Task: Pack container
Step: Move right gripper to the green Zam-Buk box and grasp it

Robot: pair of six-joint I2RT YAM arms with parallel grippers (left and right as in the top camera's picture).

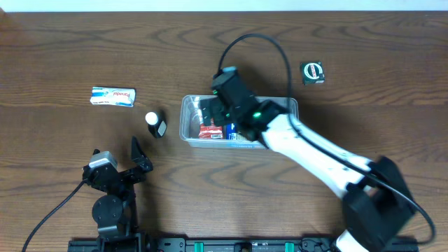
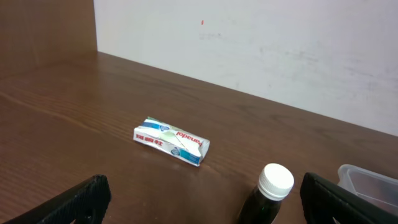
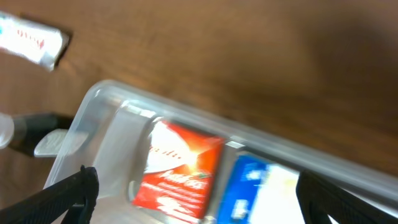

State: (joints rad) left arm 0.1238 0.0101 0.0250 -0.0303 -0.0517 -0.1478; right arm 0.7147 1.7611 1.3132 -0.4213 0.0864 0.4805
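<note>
**Container (image 1: 185, 119), a clear rectangular plastic tub with rounded corners, lying under the spread right gripper (image 3: 198, 175)**

The container is sitting near the middle of the brown wooden surface (image 1: 56, 42), its long side running left to right in the overhead view. Inside it, a red rectangular packet (image 3: 180, 171) is lying flat beside a blue and white packet (image 3: 261, 186). The two seem to have a narrow gap between them, though the wrist view is blurred.

The white and black right arm is reaching across the tub from the near right corner. Its gripper is hanging above the packets with the fingers standing wide apart, and it is holding nothing.

The left gripper (image 2: 205, 179) is holding still well above the near left of the surface, well apart from the container. Its fingers are gaping fully too, with only bare wood showing between them.

Ahead of the left gripper, a small dark bottle with a white ribbed cap (image 2: 273, 186) is standing just left of the container. Farther off to the left, a white and blue rectangular paper packet (image 2: 172, 141) is lying flat.

A small dark square packet with a green and white ring on it (image 1: 313, 73) is lying beyond the container's far right corner, apart from it.
</note>
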